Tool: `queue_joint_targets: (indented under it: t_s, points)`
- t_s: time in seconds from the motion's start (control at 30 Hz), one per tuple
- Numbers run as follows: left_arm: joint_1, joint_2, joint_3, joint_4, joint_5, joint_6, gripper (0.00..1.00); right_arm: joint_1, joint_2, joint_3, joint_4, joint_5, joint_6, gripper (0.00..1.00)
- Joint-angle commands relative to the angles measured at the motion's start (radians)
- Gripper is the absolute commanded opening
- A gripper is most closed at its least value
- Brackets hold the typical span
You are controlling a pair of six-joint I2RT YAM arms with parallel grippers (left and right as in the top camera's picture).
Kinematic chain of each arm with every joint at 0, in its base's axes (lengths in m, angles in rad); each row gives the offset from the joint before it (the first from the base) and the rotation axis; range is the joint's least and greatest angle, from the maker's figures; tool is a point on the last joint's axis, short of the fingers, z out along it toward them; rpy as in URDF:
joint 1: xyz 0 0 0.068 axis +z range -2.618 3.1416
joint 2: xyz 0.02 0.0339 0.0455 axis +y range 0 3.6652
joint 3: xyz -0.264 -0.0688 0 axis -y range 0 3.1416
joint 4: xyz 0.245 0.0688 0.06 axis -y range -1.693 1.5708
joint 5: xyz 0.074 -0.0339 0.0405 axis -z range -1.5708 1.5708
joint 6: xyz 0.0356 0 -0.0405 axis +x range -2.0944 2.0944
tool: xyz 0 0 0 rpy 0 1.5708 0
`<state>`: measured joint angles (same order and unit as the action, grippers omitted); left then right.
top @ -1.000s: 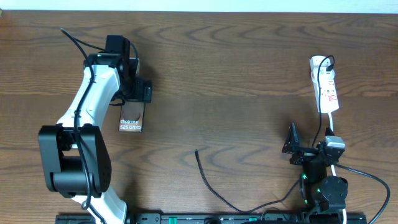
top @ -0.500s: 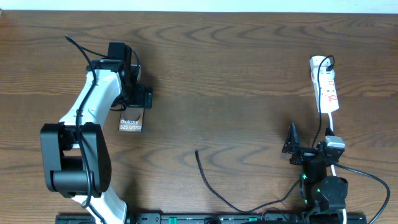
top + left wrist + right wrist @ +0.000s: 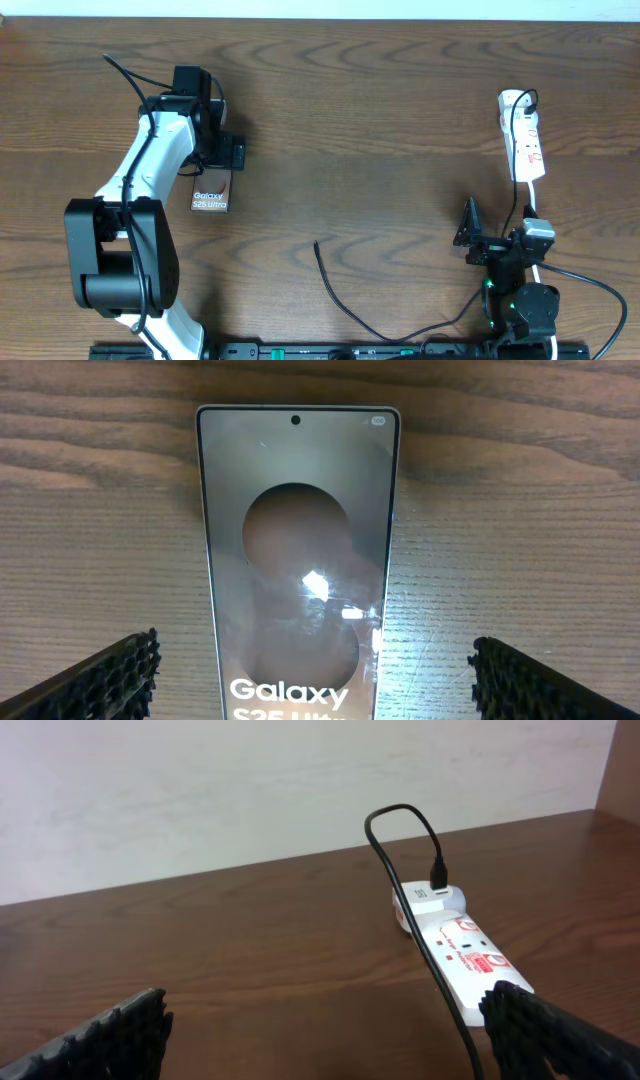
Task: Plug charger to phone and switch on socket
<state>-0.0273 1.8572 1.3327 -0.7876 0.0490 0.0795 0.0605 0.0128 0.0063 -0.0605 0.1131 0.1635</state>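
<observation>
A dark wooden table (image 3: 380, 120) fills the overhead view, with a pale wall behind it in the right wrist view. The phone (image 3: 211, 190) lies flat on the left side of the table, screen up. Its long axis runs from the robot's edge to the far edge. The end with the camera hole points to the far edge, and the lettered end faces the robot. The left gripper (image 3: 315, 682) hovers right above it, spread wide with nothing in it, one finger (image 3: 110, 680) off each long side.

The power strip (image 3: 525, 140) lies on the right side toward the far edge, its length also running near to far. The charger cable (image 3: 345, 300) is plugged into its far end through a small white adapter (image 3: 435, 900). The cable's free tip lies between the arms near the front edge, pointing roughly toward the far edge, well apart from the phone. The right gripper (image 3: 468, 232) is held near the robot's edge, spread wide and empty, looking toward the strip.

By my reading the task is at its start: nothing is plugged into the phone, and the left arm is lining up on it. Next, it likely has to close on the phone's long sides to steady it. The other arm would then pick up the cable just behind the tip and bring it to the lettered end, where the port probably sits. The strip's switch position cannot be told.
</observation>
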Motion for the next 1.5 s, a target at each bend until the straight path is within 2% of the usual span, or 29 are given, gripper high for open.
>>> queue_joint_targets:
  t_s: [0.0,0.8,1.47]
  points:
    - [0.003,0.013,-0.007,0.0,-0.009,0.011,0.98,0.005,-0.006,-0.001,-0.003,0.011,-0.015,0.99]
    - [0.004,0.031,-0.077,0.12,-0.009,0.01,0.98,0.005,-0.006,-0.001,-0.003,0.011,-0.015,0.99]
    - [0.007,0.064,-0.077,0.132,-0.05,0.021,0.98,0.005,-0.006,-0.001,-0.003,0.011,-0.015,0.99]
